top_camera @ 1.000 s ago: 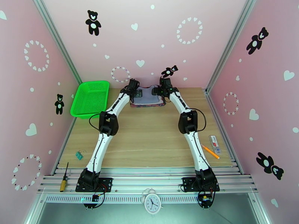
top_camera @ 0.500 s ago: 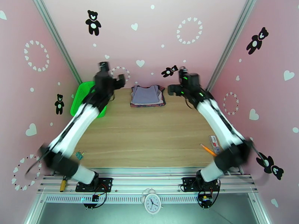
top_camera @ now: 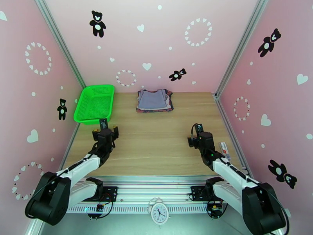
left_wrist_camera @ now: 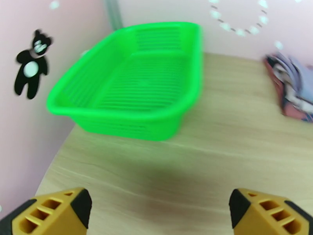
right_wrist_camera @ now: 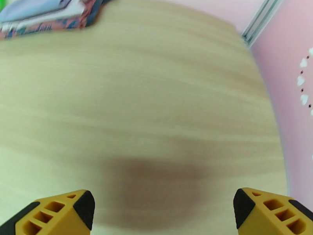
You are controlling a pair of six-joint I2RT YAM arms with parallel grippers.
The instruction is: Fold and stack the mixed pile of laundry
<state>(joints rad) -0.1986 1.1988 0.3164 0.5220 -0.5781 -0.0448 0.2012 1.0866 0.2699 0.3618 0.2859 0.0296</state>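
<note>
Laundry folded and stacked, both jaws wide, empty

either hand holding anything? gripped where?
Nothing held: left hand and right hand both open, empty; folded clothes lie far from both.

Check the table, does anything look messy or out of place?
Nothing stands out. The laundry stack lies folded at the far edge, layers slightly offset; the green basket sits upright to its left, apart from it.
</note>
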